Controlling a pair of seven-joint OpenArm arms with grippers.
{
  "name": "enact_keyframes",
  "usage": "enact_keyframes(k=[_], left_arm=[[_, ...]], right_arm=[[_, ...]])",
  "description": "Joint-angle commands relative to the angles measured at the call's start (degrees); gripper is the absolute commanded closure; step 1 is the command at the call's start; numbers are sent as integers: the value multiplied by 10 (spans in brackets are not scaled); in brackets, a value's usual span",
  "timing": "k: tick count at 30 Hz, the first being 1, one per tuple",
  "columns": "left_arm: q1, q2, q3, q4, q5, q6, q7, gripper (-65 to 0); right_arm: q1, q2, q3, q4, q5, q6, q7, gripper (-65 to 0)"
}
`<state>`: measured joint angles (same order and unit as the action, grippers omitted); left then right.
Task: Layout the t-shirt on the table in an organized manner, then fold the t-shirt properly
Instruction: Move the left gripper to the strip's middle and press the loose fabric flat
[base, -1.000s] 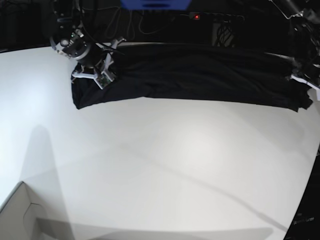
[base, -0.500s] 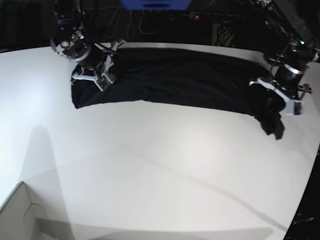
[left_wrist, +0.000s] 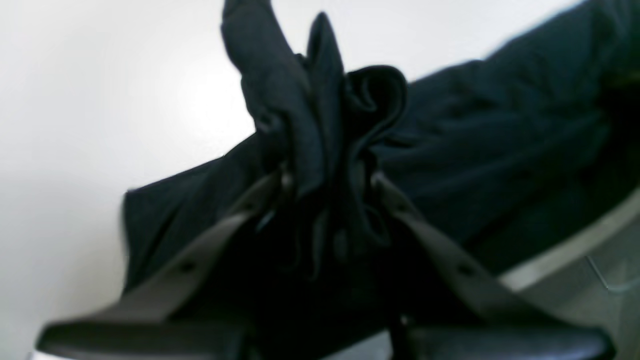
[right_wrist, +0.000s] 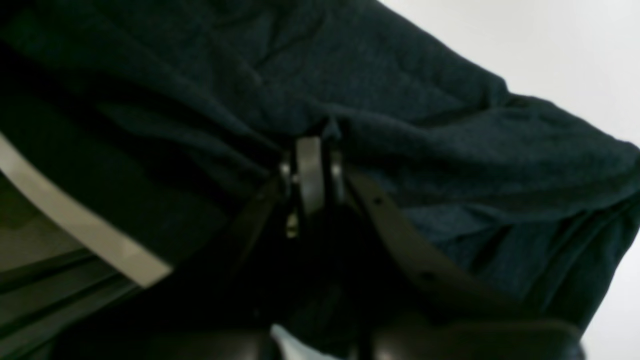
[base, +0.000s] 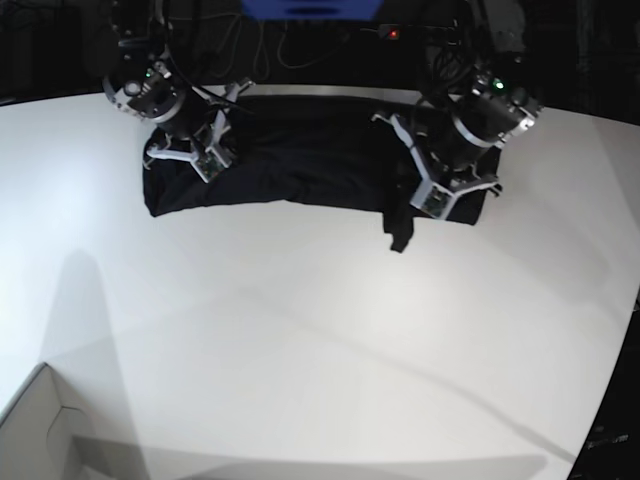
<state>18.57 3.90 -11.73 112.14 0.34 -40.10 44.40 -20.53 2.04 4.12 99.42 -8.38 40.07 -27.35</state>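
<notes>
Black cloth, the t-shirt, lies bunched in a long strip along the far side of the table, both ends held by a claw.

A pale cardboard box sits at the near corner of the base view, well apart from both claws; only its rim and a bit of wall show, so its contents cannot be told.

In the left wrist view, the left claw is clenched on a thick gather of the shirt, folds standing up beyond its tips and the rest of the cloth running off to one side. In the right wrist view, the right claw is pinched fully together on a thin fold, with cloth spread on both sides of it and beyond.

Behind both claws the shirt reaches almost to the table's far edge, which shows as a pale band in both wrist views. A small tail of cloth hangs onto the bare top just in front of the left claw. In front of both claws the white top stretches wide and bare toward the near curved edge.
</notes>
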Motion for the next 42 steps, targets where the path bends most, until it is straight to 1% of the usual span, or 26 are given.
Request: enact_keyframes(k=[1,10,16,17,19,21,22,23,25,27,30,38,40,42], left_arm=[[-2,2,11,10,0,1,-16,0],[-3,-3,84,5,57,1,-16,0],[-2,-3,110,4,88,1,-16,-1],[-2,-3,112,4,87,1,-15,-1],[-2,-3,112,4,87,1,-15,-7],[-2,-3,114,4,87,1,-15,-53],[-2,-3,114,4,87,1,-15,-87],[-2,-3,114,4,87,1,-15,-135],[-1,-3,112,5,85,1,-15,-231],[-1,-3,113,6,83,1,-15,-280],[-1,-3,114,8,81,1,-15,-293],[13,-3,136,9,59,1,-15,-290],[17,2,131,16,59,1,-15,-289],[17,3,111,28,58,1,-16,-289]], right_arm=[[1,0,1,8,4,-1,8,0],[1,0,1,8,4,-1,8,0],[1,0,1,12,4,-1,8,0],[1,0,1,12,4,-1,8,-9],[0,0,1,12,4,-1,8,-58],[-1,0,1,13,4,-1,8,-119],[-1,0,1,13,4,-1,8,-141],[-1,0,2,13,4,-1,8,-165],[0,0,4,13,4,-1,8,-197],[1,0,5,13,4,-1,8,-209],[1,0,5,13,4,-1,8,-213],[-3,0,6,42,4,-1,8,-215],[-3,0,7,52,4,-1,8,-215],[-3,0,12,61,4,-1,8,-215]])
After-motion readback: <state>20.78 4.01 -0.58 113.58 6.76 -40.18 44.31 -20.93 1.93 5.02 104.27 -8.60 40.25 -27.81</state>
